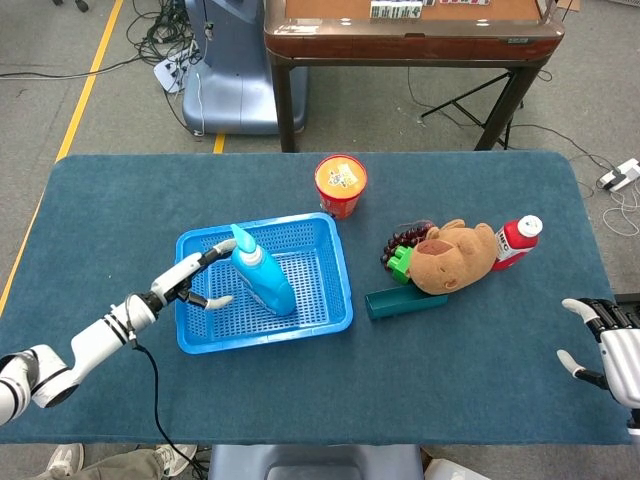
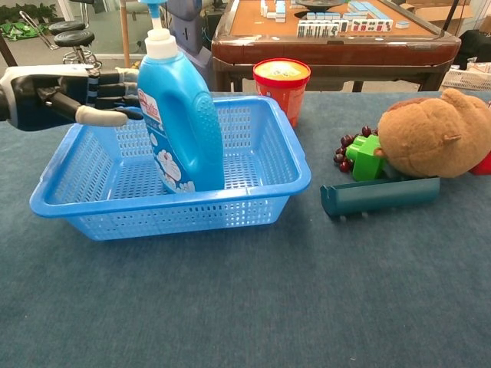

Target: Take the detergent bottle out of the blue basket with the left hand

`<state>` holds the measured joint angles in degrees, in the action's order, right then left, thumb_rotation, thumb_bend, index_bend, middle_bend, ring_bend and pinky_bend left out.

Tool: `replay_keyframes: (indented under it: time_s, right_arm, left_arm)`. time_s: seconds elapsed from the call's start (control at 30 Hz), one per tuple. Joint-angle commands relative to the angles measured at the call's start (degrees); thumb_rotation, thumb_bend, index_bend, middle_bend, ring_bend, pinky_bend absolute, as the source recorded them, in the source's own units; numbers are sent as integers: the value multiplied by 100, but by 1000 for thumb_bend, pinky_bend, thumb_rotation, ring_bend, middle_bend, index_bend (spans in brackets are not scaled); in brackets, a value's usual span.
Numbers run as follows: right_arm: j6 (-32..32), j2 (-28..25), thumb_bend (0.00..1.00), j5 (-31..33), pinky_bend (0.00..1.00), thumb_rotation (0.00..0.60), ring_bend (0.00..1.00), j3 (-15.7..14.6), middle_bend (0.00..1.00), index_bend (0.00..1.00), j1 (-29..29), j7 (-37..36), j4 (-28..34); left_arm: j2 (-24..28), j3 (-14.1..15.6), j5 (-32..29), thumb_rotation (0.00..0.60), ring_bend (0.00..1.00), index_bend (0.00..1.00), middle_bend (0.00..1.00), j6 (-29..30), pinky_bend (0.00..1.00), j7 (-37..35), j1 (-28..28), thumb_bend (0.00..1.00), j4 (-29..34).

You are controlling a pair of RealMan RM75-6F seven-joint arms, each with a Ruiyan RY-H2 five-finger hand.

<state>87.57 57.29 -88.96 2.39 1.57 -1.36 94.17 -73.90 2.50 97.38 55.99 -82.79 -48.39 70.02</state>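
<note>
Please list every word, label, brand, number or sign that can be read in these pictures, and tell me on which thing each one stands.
No text can be read with certainty.
Blue plastic detergent bottle: label with a cartoon figure; print too small to read.
Red paper cup: lid design, blurred.
Red bottle with white cap: label too small.
Tiles on the brown wooden table behind: markings unreadable.

blue detergent bottle (image 2: 179,123) stands upright, slightly tilted, inside the blue basket (image 2: 284,157)
</note>
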Motion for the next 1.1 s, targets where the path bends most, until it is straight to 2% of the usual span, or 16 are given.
replay_keyframes:
  time_s: [0.03, 0.2, 0.37, 0.47, 0.63, 0.83, 0.9, 1.1]
  right_arm:
    - [-7, 6, 185, -5, 324, 600, 214, 0, 276, 254, 7, -9, -9]
    - [2, 8, 186, -18, 324, 600, 214, -2, 276, 254, 7, -30, -27]
    - [-5, 12, 187, -25, 324, 600, 214, -13, 276, 254, 6, -6, -14]
    - [11, 6, 187, -18, 324, 600, 214, -8, 276, 254, -1, 15, 5]
    - [17, -14, 194, 5, 328, 600, 214, -10, 276, 254, -16, 73, 47]
    - [26, -23, 200, 42, 330, 600, 214, -7, 276, 254, -36, 112, 79]
    - [35, -28, 204, 56, 330, 600, 214, -7, 276, 254, -48, 111, 79]
    - [38, -34, 210, 78, 330, 600, 214, -4, 276, 254, -61, 85, 62]
  left_arm:
    - [134, 162, 107, 600, 40, 56, 67, 193, 0, -69, 110, 317, 96]
    - [133, 214, 46, 600, 40, 56, 71, 338, 0, -24, 189, 318, 55]
    - [-64, 78, -213, 600, 20, 25, 66, 110, 0, -132, 75, 317, -158]
    - [-193, 24, -277, 600, 0, 0, 23, -54, 0, -240, -43, 317, -317]
    - [-399, 62, -94, 600, 0, 0, 2, -104, 0, -857, -280, 317, -539]
    - [-630, 243, 247, 600, 0, 19, 4, 66, 0, -1644, -522, 316, -878]
    - [-701, 265, 239, 600, 22, 50, 33, 136, 0, -1854, -539, 317, -965]
    - [-763, 366, 228, 600, 157, 188, 202, 377, 0, -1972, -462, 317, -1095]
